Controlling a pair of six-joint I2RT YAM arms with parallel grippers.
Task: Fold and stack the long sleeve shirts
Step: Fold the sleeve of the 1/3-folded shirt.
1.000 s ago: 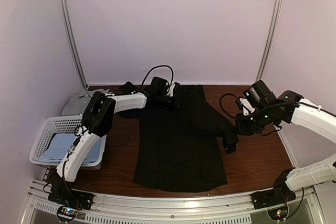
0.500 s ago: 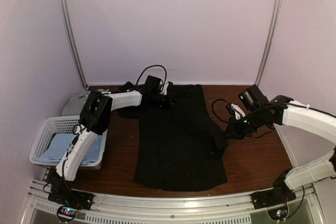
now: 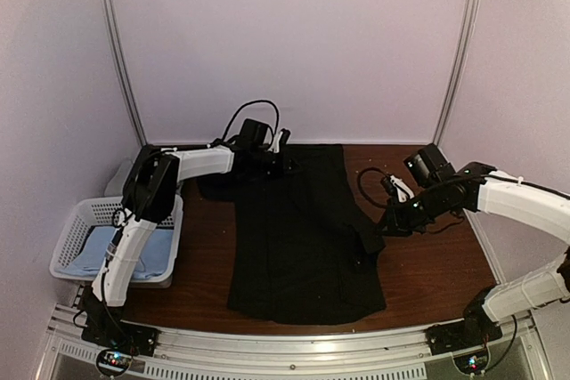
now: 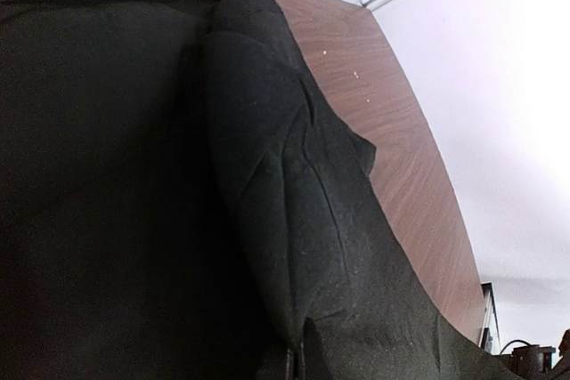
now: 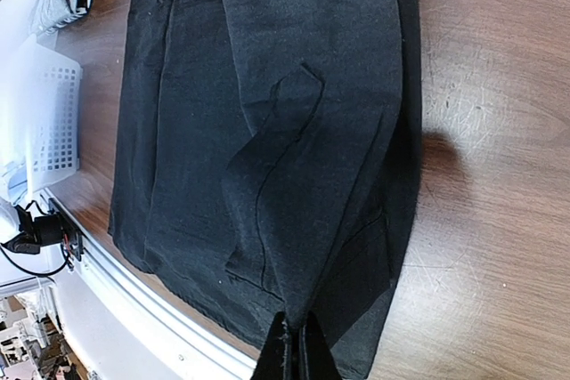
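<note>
The top camera looks down from behind the arms; both wrist cameras closely share the black shirt (image 3: 303, 238).

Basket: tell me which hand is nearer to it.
Left. The left hand, shut on the shirt's far edge, is beyond and to the right of the basket. The right hand grips the shirt's opposite side, much farther right.

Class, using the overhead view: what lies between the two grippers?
The black shirt spans the stretch between the left gripper and the right gripper, both shut on its cloth; the top view shows this.
</note>
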